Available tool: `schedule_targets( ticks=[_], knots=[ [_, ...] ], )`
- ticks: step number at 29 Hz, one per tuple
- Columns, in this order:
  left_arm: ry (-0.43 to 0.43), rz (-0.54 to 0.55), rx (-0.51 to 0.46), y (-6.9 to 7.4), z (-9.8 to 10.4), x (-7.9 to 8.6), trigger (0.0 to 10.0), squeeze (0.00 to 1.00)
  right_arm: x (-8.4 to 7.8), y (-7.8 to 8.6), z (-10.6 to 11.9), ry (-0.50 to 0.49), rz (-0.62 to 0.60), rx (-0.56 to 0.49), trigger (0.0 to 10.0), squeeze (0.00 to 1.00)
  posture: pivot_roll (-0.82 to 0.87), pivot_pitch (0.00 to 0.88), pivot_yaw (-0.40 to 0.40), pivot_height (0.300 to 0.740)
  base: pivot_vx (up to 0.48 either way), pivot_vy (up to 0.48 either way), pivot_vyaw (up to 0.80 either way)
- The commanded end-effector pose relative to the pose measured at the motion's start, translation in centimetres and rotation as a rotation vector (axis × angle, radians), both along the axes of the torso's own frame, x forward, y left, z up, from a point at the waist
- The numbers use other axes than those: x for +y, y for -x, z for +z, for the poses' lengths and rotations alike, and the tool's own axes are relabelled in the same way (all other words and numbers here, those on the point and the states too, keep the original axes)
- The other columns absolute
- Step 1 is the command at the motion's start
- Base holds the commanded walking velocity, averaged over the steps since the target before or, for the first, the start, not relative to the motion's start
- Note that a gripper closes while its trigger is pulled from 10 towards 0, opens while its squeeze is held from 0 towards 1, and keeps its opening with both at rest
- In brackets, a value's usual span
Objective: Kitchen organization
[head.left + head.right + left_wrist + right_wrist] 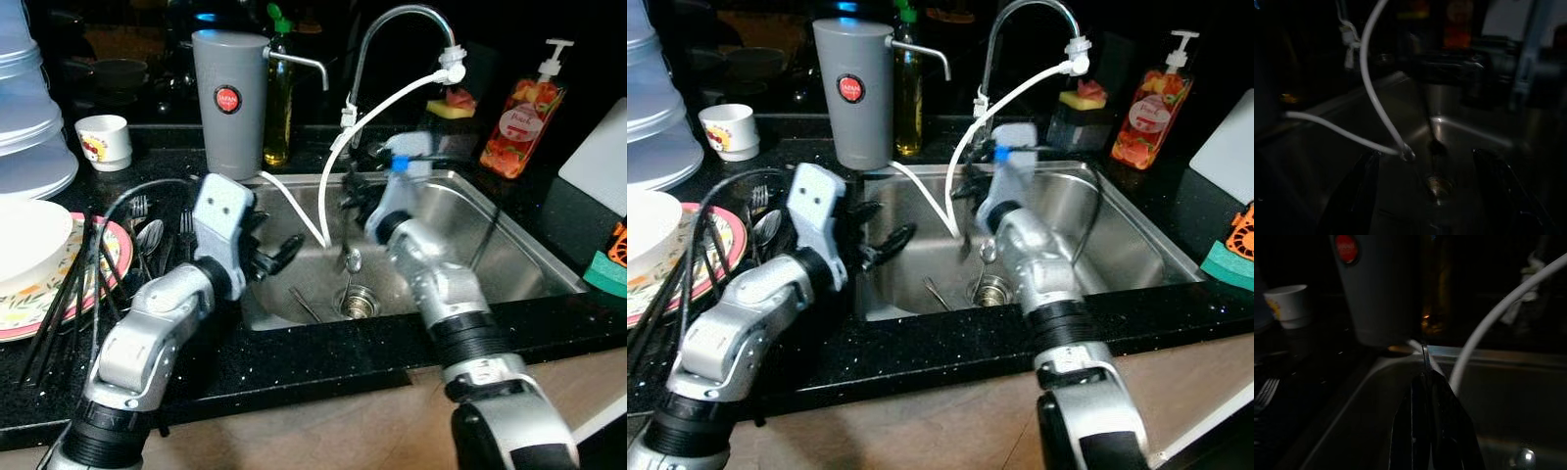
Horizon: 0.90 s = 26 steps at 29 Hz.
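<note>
My right gripper (349, 193) hangs over the steel sink (490, 230), shut on the thin handle of a metal spoon (351, 259). The spoon dangles bowl-down just above the drain (358, 302). In the right wrist view the black fingers (1444, 421) pinch the spoon handle (1425, 357). My left gripper (279, 247) stands open at the sink's left wall with nothing between its fingers. In the left wrist view its fingers (1359, 191) are spread wide, facing the hanging spoon (1436, 145). Another utensil (306, 305) lies on the sink floor. Forks and spoons (149, 231) rest on the counter to the left.
A white hose (392, 103) loops from the faucet (392, 20) into the sink. A grey canister (229, 98), oil bottle (278, 98) and cup (104, 141) stand behind. Soap dispenser (524, 117) at back right. A plate (113, 257), bowl (29, 240) and black chopsticks (69, 294) sit left.
</note>
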<state>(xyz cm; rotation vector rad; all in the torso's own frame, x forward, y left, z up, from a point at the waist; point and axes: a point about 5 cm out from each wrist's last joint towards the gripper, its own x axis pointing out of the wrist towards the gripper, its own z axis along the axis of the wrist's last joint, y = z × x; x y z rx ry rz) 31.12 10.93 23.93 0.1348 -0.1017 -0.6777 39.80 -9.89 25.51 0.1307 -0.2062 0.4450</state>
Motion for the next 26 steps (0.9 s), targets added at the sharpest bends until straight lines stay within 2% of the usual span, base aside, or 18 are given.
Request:
schedule_targets(
  ticks=[1, 4, 7, 8, 9, 10, 11, 18, 21, 26],
  knots=[
    [-0.022, -0.022, 0.018, 0.3, -0.2, -0.2, 10.0, 0.0, 0.5, -0.2, 0.0, 0.028, 0.016, -0.017, 0.0, 0.0, -0.01, 0.043, -0.049, 0.74, 0.0, 0.0, 0.0],
    [-0.002, -0.036, 0.017, 0.6, 0.1, -0.3, 10.0, 0.0, 2.0, -0.3, -1.5, 0.079, 0.071, 0.027, 0.0, 0.0, 0.0, 0.043, -0.054, 0.74, 0.0, 0.0, 0.0],
    [-0.007, -0.048, 0.028, 0.8, 0.2, -0.3, 10.0, 0.0, 3.0, -0.2, -3.4, 0.171, 0.128, 0.114, 0.0, 0.0, 0.0, 0.044, -0.058, 0.74, 0.0, 0.0, 0.0],
    [-0.007, -0.048, 0.028, 0.8, 0.2, -0.3, 10.0, 0.0, 3.0, -0.2, -3.4, 0.171, 0.128, 0.114, 0.0, 0.0, 0.0, 0.044, -0.058, 0.74, 0.0, 0.0, 0.0],
    [-0.011, -0.05, 0.034, 0.8, 0.2, -0.3, 10.0, 0.0, 3.1, -0.2, -4.1, 0.23, 0.138, 0.134, 1.6, 0.0, 0.0, 0.044, -0.058, 0.74, 0.0, 0.0, 0.0],
    [-0.017, -0.054, 0.04, 0.9, 0.2, -0.3, 10.0, 0.0, 3.2, -0.2, -4.9, 0.289, 0.147, 0.166, 10.0, 0.0, 0.0, 0.045, -0.059, 0.74, 0.0, 0.0, 0.0],
    [-0.02, -0.057, 0.047, 1.0, 0.2, -0.3, 10.0, 0.0, 3.1, -0.3, -5.2, 0.316, 0.138, 0.173, 10.0, 0.0, 0.0, 0.045, -0.06, 0.74, 0.0, 0.0, 0.0],
    [-0.039, -0.065, 0.085, 1.2, -0.1, -0.2, 10.0, 0.0, 2.2, -0.8, -4.9, 0.306, 0.092, 0.172, 10.0, 0.0, 0.0, 0.048, -0.058, 0.74, 0.0, 0.0, 0.0],
    [-0.082, -0.043, 0.174, 1.2, -1.1, 0.3, 10.0, 0.0, 1.1, -1.1, -4.6, 0.288, 0.061, 0.183, 10.0, 0.0, -0.01, 0.048, -0.058, 0.74, 0.0, 0.0, 0.0],
    [-0.107, -0.026, 0.225, 1.1, -1.6, 0.5, 10.0, 0.0, 0.5, -1.4, -4.5, 0.296, 0.051, 0.197, 10.0, 0.0, -0.01, 0.046, -0.057, 0.74, 0.0, 0.0, 0.0]
  ],
)
